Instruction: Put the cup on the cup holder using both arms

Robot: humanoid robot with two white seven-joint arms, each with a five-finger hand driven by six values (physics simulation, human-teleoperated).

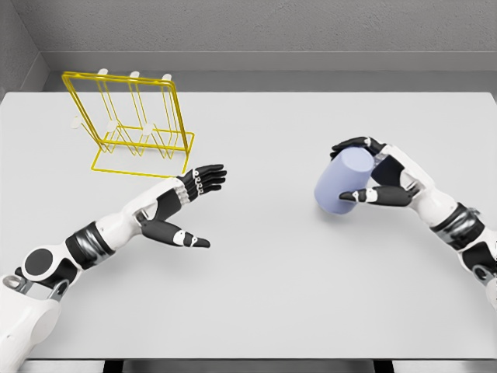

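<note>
Cup [344,183], lilac, tilted, gripped in right robot hand [371,172] at right of tabletop [272,272], seemingly just lifted. Left robot hand [189,203] open, fingers spread, holding nothing, near yellow cup holder [132,124] at far left. Pickup done; handover and placing on holder not yet done.

A pale lavender cup [342,185], a plain cylinder, sits tilted at centre right of the frame, its top leaning toward the upper right. The cup holder [130,124], a yellow wire rack with upright loops and pale pegs, stands upright in the upper left
</note>
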